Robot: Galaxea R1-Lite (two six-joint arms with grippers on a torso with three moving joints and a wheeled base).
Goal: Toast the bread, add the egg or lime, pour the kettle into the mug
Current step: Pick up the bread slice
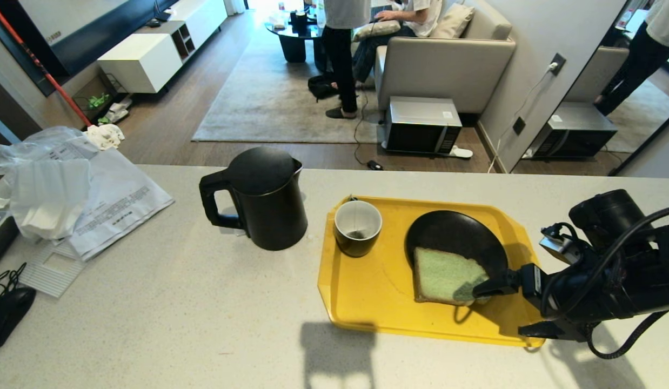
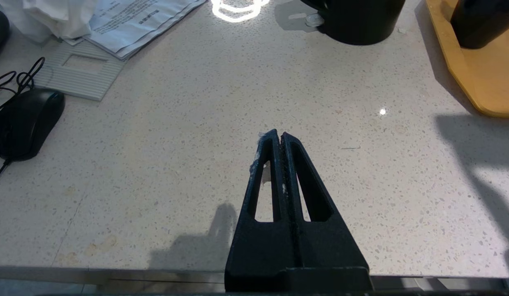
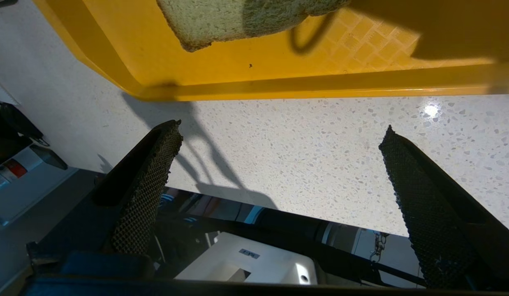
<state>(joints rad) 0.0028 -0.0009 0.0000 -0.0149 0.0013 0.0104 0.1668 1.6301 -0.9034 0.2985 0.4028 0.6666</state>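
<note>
Though partly overhanging its black plate [image 1: 456, 237], pale green bread [image 1: 445, 275] on yellow tray [image 1: 367, 292], right side; mug [image 1: 358, 227] beside, contents unclear. Black kettle [image 1: 267, 197] left, on speckled tabletop [image 1: 178, 313]. Right gripper [image 3: 279, 164]: jaws wide apart, empty, near tray's edge. Left gripper [image 2: 281, 137]: jaws closed, empty. Lime unseen.

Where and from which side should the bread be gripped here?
Grip the bread by its near edge, which overhangs the black plate onto the yellow tray. Likely best to come in low from the robot's side, one finger under and one over. The open right tool is already near that corner.
</note>
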